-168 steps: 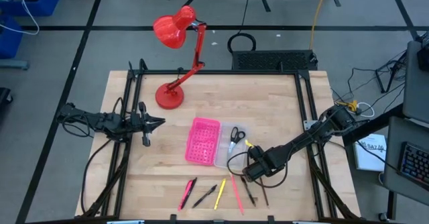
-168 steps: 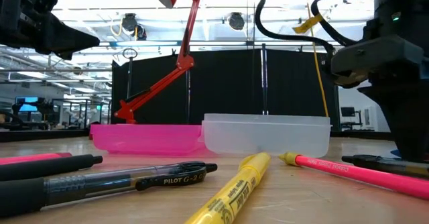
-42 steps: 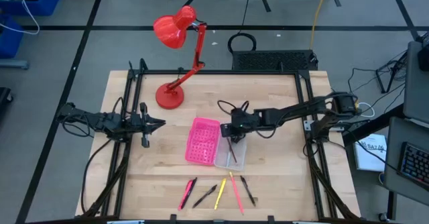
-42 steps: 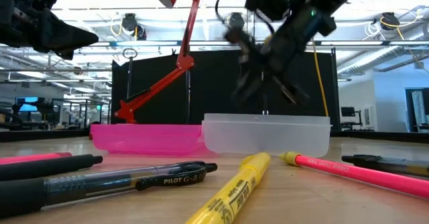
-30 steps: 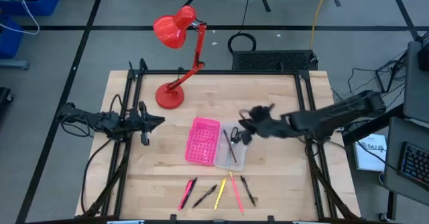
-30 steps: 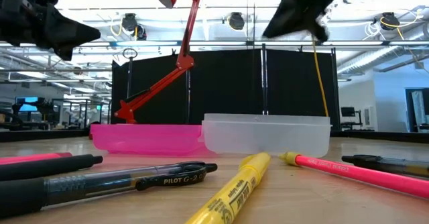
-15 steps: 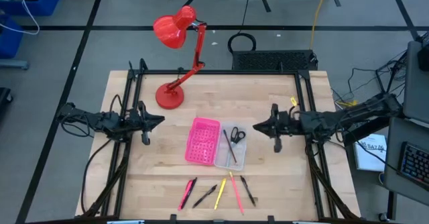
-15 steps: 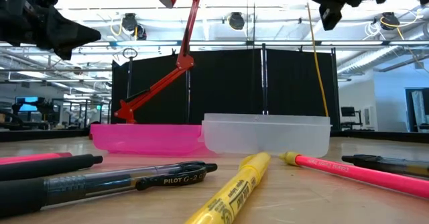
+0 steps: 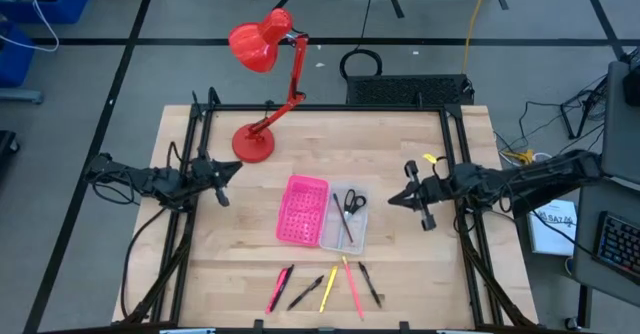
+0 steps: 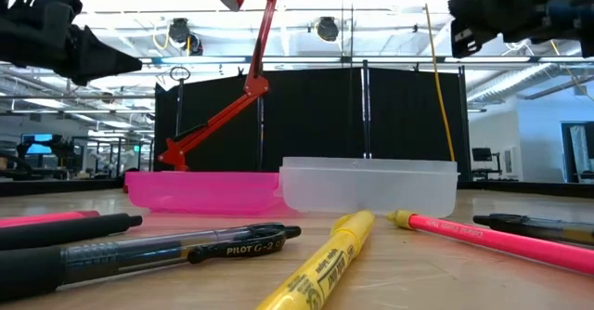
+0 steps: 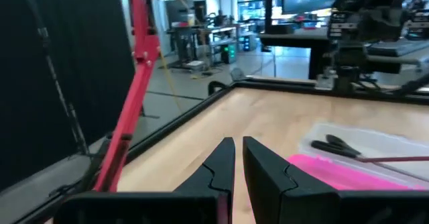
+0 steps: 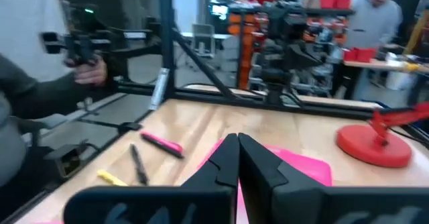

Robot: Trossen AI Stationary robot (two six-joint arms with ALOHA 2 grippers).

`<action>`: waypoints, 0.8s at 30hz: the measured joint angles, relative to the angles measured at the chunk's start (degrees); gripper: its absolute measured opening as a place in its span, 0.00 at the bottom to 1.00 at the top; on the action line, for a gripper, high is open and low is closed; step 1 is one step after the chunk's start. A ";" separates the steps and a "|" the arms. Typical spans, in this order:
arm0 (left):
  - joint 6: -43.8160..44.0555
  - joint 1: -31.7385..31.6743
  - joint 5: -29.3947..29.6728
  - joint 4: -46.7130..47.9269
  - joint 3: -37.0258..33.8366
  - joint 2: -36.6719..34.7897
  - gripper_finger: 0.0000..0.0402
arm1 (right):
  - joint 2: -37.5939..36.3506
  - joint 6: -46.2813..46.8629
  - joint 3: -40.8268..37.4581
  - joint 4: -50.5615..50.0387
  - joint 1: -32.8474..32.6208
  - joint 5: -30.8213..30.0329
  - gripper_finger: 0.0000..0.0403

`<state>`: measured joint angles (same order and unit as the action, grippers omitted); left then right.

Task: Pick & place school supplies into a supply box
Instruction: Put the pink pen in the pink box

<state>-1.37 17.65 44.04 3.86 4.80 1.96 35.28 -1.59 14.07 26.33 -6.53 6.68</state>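
right gripper (image 9: 392, 200) pressed together, empty, supply box (image 9: 322, 214) with scissors (image 9: 352, 201) just beyond its tips, left gripper (image 9: 234, 165) nearly closed, empty

Open tabletop (image 9: 400, 144) beside lamp (image 9: 262, 94)

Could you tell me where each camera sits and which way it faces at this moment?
High: overhead, straight down; both arms, supply box, red lamp.
Low: table height, looking across pens at the box; arms overhead.
Left wrist: behind the left end effector, facing the scissors.
Right wrist: behind the right end effector, facing the lamp base.
Shared: the box's pink half in all.
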 joint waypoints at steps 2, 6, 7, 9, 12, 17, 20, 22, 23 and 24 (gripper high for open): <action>0.05 0.00 -0.35 0.68 0.00 0.00 0.10 | -1.66 0.06 -0.84 0.03 0.54 2.40 0.00; 2.45 0.00 -4.31 2.58 0.00 0.00 0.10 | -5.23 1.05 -2.14 -0.26 0.94 2.42 0.00; 3.91 0.00 -5.21 3.13 -0.02 0.02 0.10 | -6.29 1.14 -2.14 -1.25 1.11 2.42 0.00; 6.94 0.00 -5.97 3.50 -0.02 0.02 0.10 | -8.28 1.99 -2.18 -3.82 1.58 2.42 0.00; 11.17 0.00 -6.05 4.00 -0.02 0.02 0.10 | -10.59 2.61 -2.21 -7.59 2.40 2.42 0.00; 20.12 0.00 -6.95 6.90 -0.02 0.02 0.10 | -12.17 1.32 -2.21 -11.46 3.84 2.40 0.00; 24.36 0.00 -8.20 6.99 0.00 0.52 0.10 | -12.15 -1.36 -2.21 -15.01 4.12 2.40 0.00; 26.66 0.04 -8.53 6.97 0.00 1.05 0.10 | -12.15 -2.69 -2.21 -16.86 4.22 2.40 0.00; 27.01 0.04 -8.57 7.03 0.00 1.39 0.10 | -12.17 -3.09 -2.21 -17.43 4.22 2.42 0.00; 27.04 0.04 -8.56 7.01 0.00 1.62 0.10 | -12.33 -3.41 -2.21 -17.85 4.22 2.40 0.00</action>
<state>25.67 17.69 35.48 10.87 4.80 3.58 22.95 -5.01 11.86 8.47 -2.31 9.08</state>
